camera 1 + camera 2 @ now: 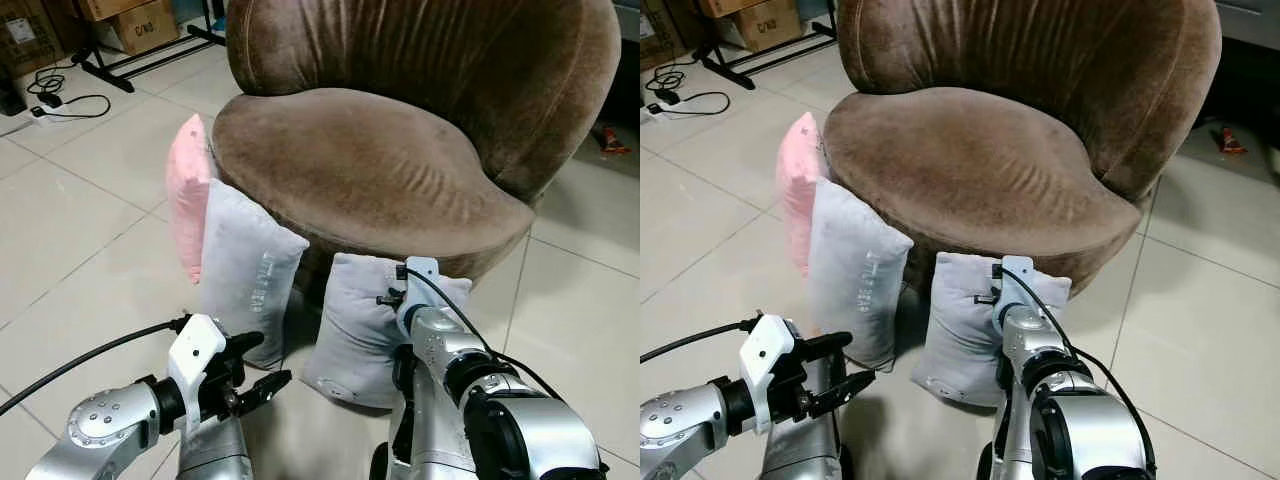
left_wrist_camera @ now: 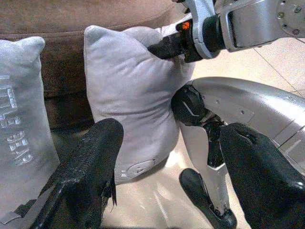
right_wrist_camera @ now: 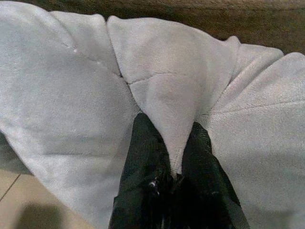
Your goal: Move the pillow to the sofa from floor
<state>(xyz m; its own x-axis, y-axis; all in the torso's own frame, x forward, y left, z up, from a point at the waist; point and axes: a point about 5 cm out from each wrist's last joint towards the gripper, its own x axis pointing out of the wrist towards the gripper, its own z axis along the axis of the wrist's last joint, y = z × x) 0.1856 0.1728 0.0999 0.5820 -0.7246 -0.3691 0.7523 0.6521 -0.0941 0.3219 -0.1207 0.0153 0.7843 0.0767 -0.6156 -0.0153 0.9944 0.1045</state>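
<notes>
- Right end effector (image 3: 176, 157): fingers clamped on a pinched fold at the top edge of the grey pillow (image 1: 355, 330).
- Grey pillow stands upright on the tiled floor (image 1: 90, 210), leaning against the front base of the brown sofa (image 1: 370, 170); not on the seat yet.
- Left end effector (image 1: 250, 370): fingers spread apart, holding nothing, hovering low beside the grey pillow, pointed toward it.
- Second grey pillow (image 1: 245, 270), with lettering, upright on the floor to the robot's left of the first, against the sofa.
- Pink pillow (image 1: 186, 195) behind it, also leaning on the sofa side.
- Cables (image 1: 55, 95) and cardboard boxes (image 1: 140, 25) far left on the floor.
</notes>
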